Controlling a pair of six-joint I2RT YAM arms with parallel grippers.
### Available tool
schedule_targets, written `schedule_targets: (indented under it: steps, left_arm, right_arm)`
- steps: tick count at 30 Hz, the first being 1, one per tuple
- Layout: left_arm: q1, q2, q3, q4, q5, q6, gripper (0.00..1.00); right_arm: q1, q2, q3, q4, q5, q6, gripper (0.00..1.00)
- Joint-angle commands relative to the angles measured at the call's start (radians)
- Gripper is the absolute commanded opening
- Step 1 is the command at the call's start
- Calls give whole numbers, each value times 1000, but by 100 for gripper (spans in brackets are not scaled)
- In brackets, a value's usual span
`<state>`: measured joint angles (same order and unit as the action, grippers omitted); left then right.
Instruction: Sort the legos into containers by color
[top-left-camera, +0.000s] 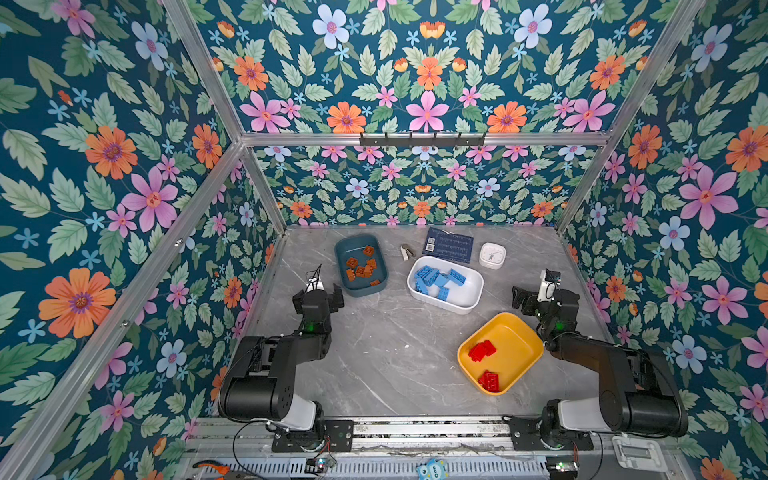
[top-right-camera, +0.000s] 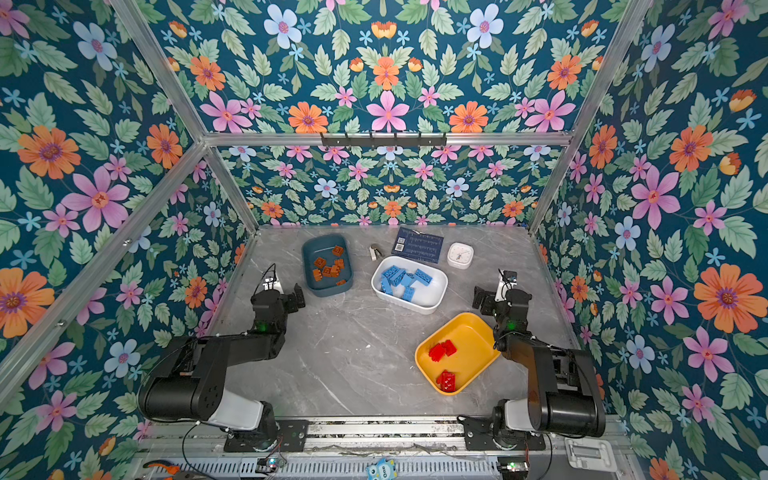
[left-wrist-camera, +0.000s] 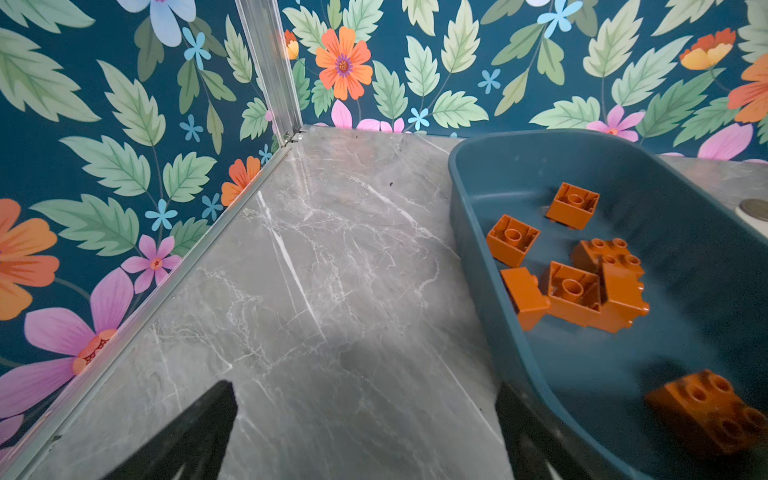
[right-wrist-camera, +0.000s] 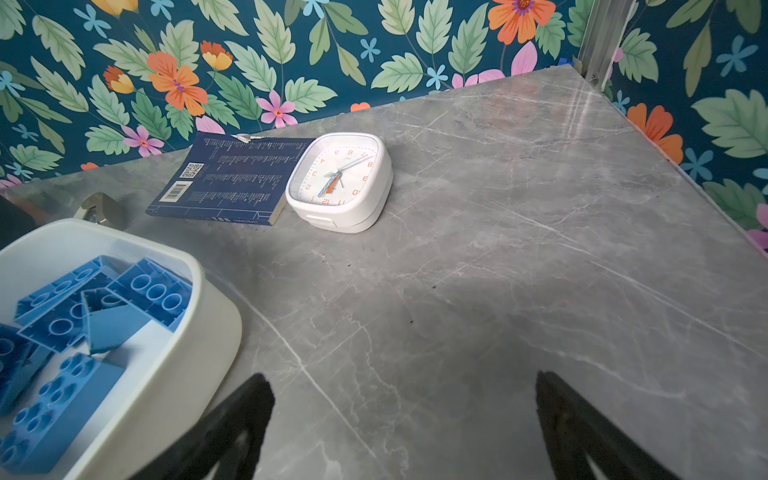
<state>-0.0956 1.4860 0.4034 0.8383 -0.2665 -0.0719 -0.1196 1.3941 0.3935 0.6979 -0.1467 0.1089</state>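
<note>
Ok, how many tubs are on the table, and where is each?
3. The teal tub sits far left, holding orange bricks; the white tub is in the middle, holding blue bricks; the yellow tub is near right, holding red bricks. None seems hidden.

Orange legos (top-left-camera: 360, 270) in teal tub (top-left-camera: 347, 249), blue (top-left-camera: 432, 276) in white (top-left-camera: 466, 296), red (top-left-camera: 482, 350) in yellow (top-left-camera: 512, 344).
</note>
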Motion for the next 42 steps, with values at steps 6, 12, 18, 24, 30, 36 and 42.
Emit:
schedule_targets:
  steps: [6,12,18,24,30,36,42]
  left_arm:
    - [0,4,20,6,-34,9,100]
    - [0,1,4,23,-14,10,100]
    - [0,9,13,21,-11,12,100]
    - [0,11,11,23,-21,15,100]
    - [0,10,13,24,-21,20,100]
    - [0,-11,12,14,-25,21,100]
    - [0,-19,8,18,-27,21,100]
  right_arm:
    - [1,3,4,-7,-1,-3,99]
    - [1,4,5,-7,-2,-4,99]
    - [1,4,4,-8,-2,-4,99]
    - [1,5,8,-12,-3,-6,99]
    - [3,8,12,-18,-1,-9,99]
    - [8,9,19,-27,2,-12,99]
    - [10,10,19,-31,6,-14,99]
